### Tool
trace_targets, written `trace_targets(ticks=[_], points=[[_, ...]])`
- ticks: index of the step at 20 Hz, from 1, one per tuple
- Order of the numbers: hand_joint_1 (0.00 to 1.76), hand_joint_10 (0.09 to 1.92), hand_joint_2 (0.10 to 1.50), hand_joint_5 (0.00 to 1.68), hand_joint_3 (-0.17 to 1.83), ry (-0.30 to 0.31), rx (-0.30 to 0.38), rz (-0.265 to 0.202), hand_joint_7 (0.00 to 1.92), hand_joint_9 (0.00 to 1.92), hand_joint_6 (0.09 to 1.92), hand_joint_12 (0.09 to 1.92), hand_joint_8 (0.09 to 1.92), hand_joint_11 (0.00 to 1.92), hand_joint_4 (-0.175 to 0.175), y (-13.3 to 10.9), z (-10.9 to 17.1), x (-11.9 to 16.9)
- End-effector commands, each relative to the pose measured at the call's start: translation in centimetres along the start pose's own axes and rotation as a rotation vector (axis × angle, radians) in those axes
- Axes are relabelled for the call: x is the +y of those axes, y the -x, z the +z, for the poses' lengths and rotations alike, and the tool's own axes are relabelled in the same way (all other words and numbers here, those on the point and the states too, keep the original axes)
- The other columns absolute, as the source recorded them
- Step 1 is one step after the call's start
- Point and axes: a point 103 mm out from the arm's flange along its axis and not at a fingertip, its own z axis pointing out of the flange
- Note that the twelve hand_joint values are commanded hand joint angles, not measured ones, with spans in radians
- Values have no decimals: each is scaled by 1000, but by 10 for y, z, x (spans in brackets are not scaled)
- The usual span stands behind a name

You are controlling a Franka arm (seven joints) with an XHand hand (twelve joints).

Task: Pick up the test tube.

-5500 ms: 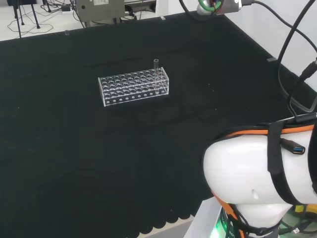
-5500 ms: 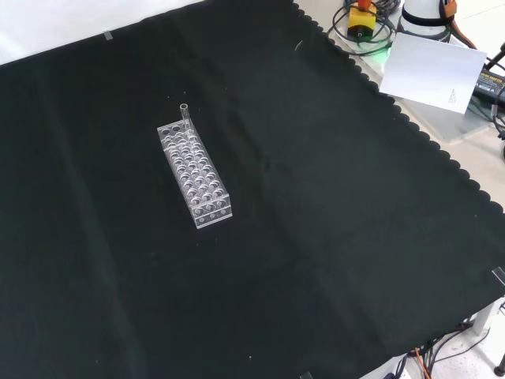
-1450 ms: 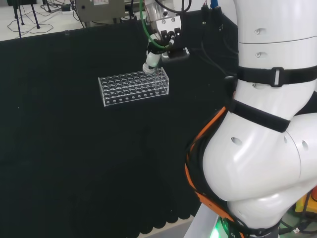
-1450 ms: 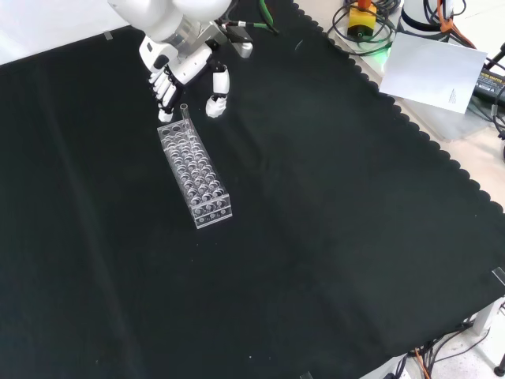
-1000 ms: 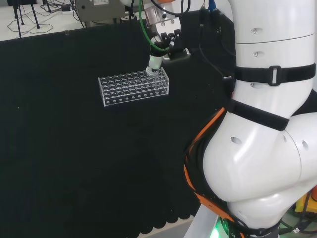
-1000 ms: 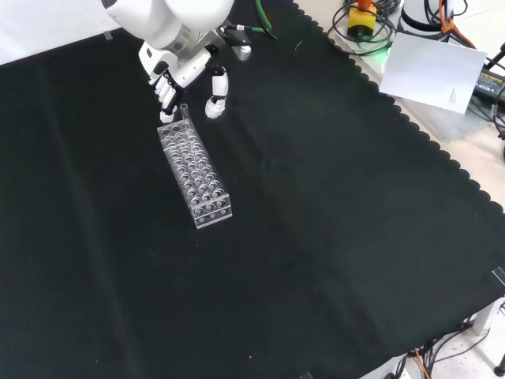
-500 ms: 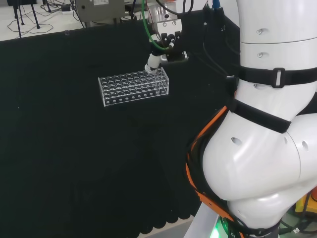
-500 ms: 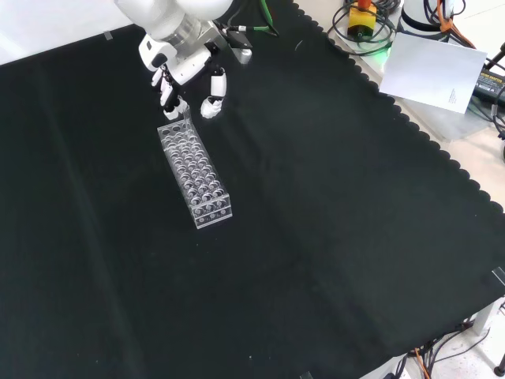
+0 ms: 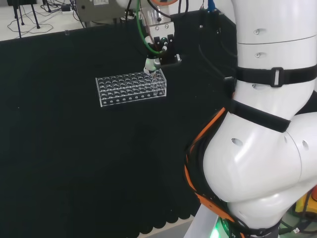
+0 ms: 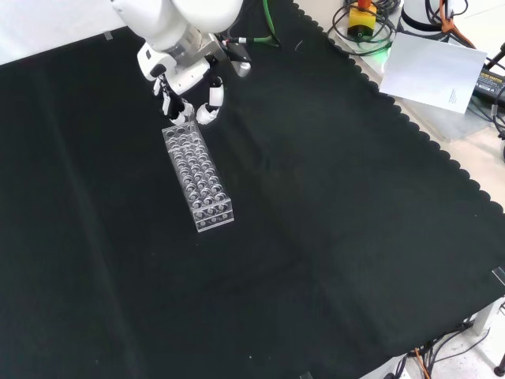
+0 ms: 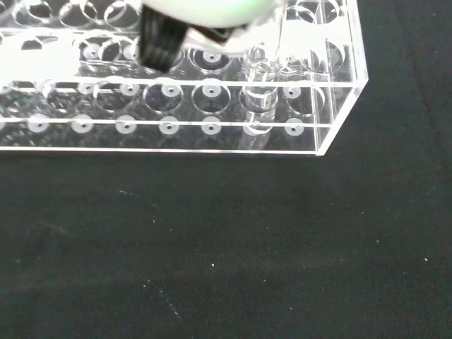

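Observation:
A clear test tube (image 11: 260, 88) stands upright in a hole second from the end of a clear plastic rack (image 9: 130, 89). The black and white hand (image 10: 186, 81) hangs over that end of the rack (image 10: 199, 180). Its curled fingers (image 10: 169, 103) and thumb (image 10: 207, 112) close in on the tube's upper part from both sides. In the head view the hand (image 9: 158, 48) reaches down, with a fingertip (image 9: 149, 64) at the tube's top (image 9: 155, 78). The tube's foot still sits in the rack (image 11: 176, 134). Blurred white hand parts (image 11: 205, 18) cover the tube's mouth in the wrist view.
Black cloth (image 10: 316, 237) spreads wide around the rack. The arm's white links (image 9: 267, 124) stand at the right of the head view. Cables, a sheet of paper (image 10: 435, 69) and gear lie beyond the cloth's scalloped edge at the front view's upper right.
The hand came down onto the rack's end and its fingers curled in round the tube. The rack has slid a little, to the left in the head view.

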Motion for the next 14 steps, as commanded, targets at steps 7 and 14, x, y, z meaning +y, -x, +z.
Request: trace_targets(ticks=[7,14], points=[[1317,809,605,1240,761,204,-11,37,1296,1489,727,1057,744,1252,-175,-4,-9,-2],[1324,826,559,1271,824,220,-32,20,1325,1519,705,1045,720,1291,-175,0,-19,-5]])
